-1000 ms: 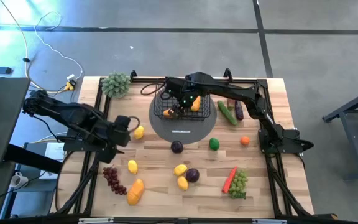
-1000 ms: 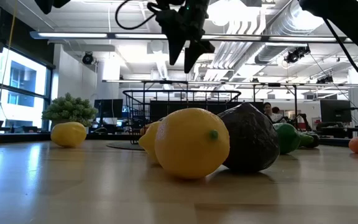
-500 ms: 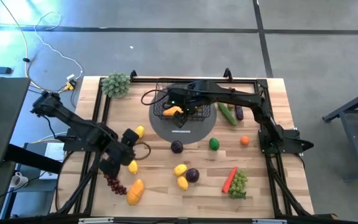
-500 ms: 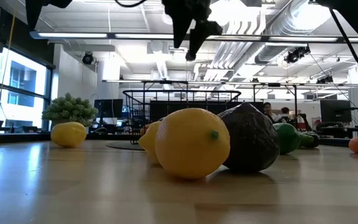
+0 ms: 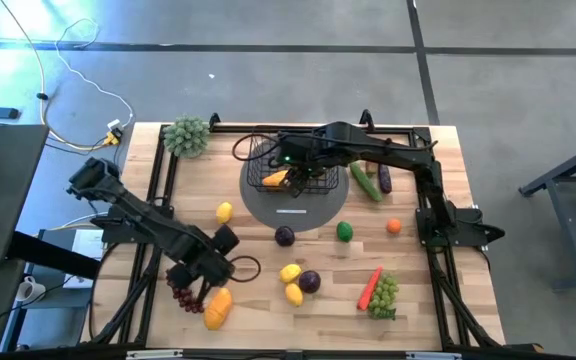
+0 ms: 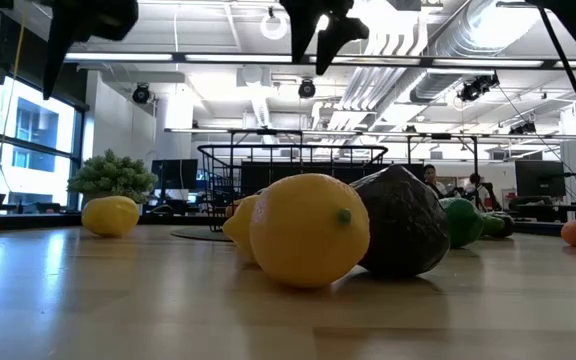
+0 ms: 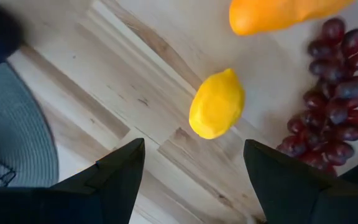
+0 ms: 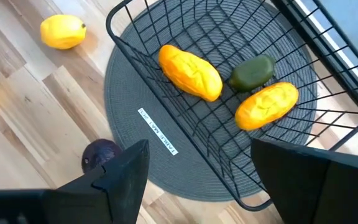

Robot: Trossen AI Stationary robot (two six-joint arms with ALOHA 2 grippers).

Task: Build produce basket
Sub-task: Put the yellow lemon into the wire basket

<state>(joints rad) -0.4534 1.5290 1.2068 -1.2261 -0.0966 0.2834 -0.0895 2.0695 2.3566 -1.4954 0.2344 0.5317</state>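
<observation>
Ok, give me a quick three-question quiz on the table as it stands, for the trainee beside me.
1. True or false: the black wire-mesh basket stands on the flat grey round mat.
2. How many toy produce pieces lie inside the basket? A two, B three, C five.
3. Fill in: the open left pincer hovers over a yellow ____ beside the dark red grape bunch.
Key: 1 true; 2 B; 3 lemon.

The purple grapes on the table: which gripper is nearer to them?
Left. The left gripper hovers open just beside the purple grapes; the right gripper is far across the table, open above the basket.
</observation>
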